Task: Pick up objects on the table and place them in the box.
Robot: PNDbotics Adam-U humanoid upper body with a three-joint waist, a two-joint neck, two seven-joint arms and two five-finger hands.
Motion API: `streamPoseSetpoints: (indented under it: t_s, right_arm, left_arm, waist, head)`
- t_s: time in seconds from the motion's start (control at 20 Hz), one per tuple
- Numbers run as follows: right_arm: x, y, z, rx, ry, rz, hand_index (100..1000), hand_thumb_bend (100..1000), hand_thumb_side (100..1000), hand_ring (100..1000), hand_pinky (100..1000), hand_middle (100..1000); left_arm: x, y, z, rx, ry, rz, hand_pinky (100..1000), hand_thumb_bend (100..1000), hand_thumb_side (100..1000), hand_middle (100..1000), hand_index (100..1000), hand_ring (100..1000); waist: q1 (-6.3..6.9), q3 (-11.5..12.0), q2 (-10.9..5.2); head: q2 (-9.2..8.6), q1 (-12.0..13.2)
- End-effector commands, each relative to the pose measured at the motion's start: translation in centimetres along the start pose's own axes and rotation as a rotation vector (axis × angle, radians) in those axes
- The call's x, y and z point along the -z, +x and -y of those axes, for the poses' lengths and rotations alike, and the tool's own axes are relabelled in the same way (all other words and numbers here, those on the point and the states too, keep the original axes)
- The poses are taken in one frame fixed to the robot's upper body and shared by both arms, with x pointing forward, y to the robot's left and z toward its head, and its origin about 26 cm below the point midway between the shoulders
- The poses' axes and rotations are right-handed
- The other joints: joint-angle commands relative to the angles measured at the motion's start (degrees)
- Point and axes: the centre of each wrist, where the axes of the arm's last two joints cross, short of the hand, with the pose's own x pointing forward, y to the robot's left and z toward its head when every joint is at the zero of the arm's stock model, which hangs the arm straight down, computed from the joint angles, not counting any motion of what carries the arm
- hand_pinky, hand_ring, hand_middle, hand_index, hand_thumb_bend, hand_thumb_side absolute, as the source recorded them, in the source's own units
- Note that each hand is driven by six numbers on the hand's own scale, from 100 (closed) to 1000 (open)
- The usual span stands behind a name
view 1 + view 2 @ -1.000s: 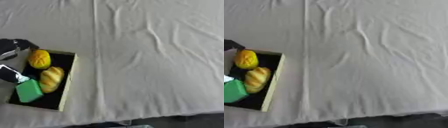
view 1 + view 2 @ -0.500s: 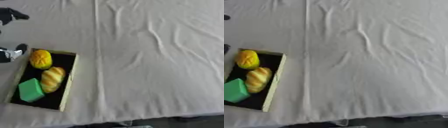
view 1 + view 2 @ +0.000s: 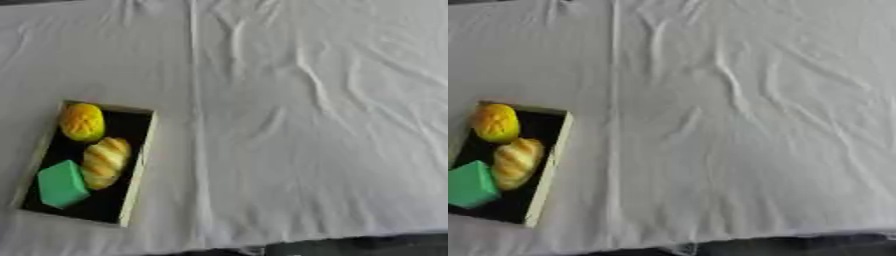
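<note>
- A tabletop (image 3: 306, 125) draped in a wrinkled white cloth fills both eye views, with a long crease running from the far edge toward the near edge and a dark strip of floor showing past the near edge.
- Neither hand shows in either view, so the state of the fingers cannot be told, nor which hand is nearer the work.
- The shallow rectangular box with pale wooden walls and a black floor (image 3: 140, 165) lies at the near left of the tabletop, its long axis running roughly away from the robot and tilted slightly.
- Inside the box, at the far end, sits a round yellow-orange fruit-like object (image 3: 82, 121).
- Just nearer than it lies a golden, ridged bread-roll-shaped object (image 3: 105, 162), its long axis along the box's length.
- At the near end, against the left wall and touching the roll, rests a green block (image 3: 61, 183).
- No loose object is visible on the cloth outside the box; the whole middle and right of the tabletop shows only wrinkles.
- Judged from this, the task looks complete or nearly so: all three visible things are already in the box, and any next pick would depend on something lying outside these views.
</note>
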Motion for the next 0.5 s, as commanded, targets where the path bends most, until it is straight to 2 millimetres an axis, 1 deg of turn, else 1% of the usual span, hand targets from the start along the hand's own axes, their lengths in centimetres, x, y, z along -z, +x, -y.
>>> streamPoseSetpoints:
  t_s: [0.05,0.15,0.2,0.25,0.5]
  right_arm:
    - [0.4,0.7,1.2,-0.030,-0.021,0.040,864,100,480,879,960,718]
    - [0.2,0.6,1.2,-0.025,-0.035,0.048,864,100,470,878,960,718]
    - [0.2,0.5,1.2,-0.021,-0.042,0.052,865,100,479,878,960,718]
    - [0.1,0.5,1.2,-0.016,-0.048,0.057,865,100,470,878,960,718]
    - [-0.3,0.2,1.0,0.018,-0.088,0.076,863,100,470,876,960,716]
  left_arm:
    - [-0.4,-0.4,-1.0,-0.069,0.220,0.006,846,100,186,734,883,776]
    - [-1.3,-0.8,-0.6,-0.126,0.344,-0.023,842,100,222,729,881,770]
    - [-1.8,-1.0,-0.5,-0.150,0.400,-0.043,841,100,250,728,882,770]
    - [-2.4,-1.2,-0.2,-0.171,0.452,-0.066,839,100,283,726,881,767]
    - [-4.5,-1.7,0.7,-0.225,0.613,-0.154,834,100,316,716,877,761]
  waist:
    - [-0.08,0.11,-0.92]
    - [-0.10,0.18,-0.87]
    - [-0.10,0.20,-0.84]
    - [-0.09,0.23,-0.84]
    - [0.16,0.57,-0.87]
  head:
    - [-1.05,-0.02]
    - [-1.35,0.22]
    - [-1.46,0.35]
    - [-1.54,0.51]
    - [-2.37,1.48]
